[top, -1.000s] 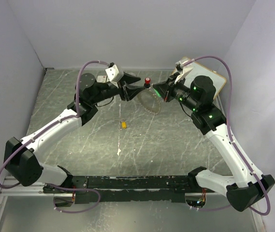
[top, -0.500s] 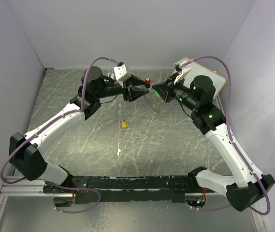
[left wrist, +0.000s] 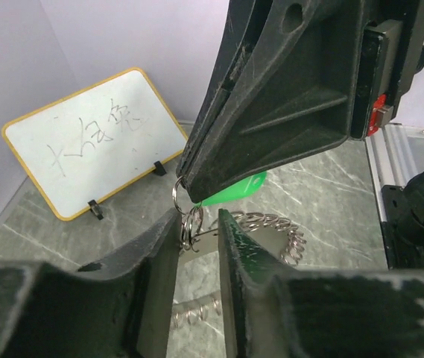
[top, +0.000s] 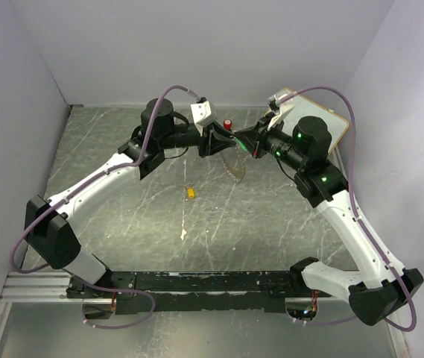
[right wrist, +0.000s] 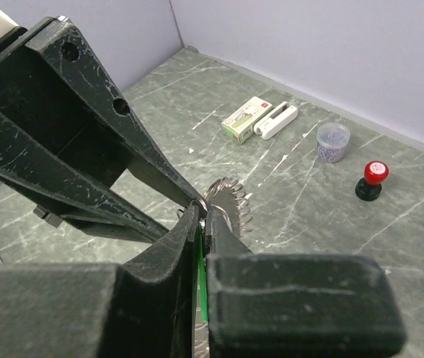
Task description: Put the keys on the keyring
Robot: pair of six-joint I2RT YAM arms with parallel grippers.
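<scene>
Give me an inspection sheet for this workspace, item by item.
Surface: grey-green marbled table, nothing spilled.
Job's things: green key pinched at the fingertips; yellow key lying loose on the table; keyring tilted on edge below the meeting grippers.
Clutter: red-capped knob, green-and-white box, white item beside it, clear cup, propped whiteboard with scribbles.
Grippers: right gripper shut on the green key; left gripper open, fingers either side of a small ring.
Cables: purple cable looped along each arm.
Surroundings: plain pale walls; nothing else seen.
</scene>
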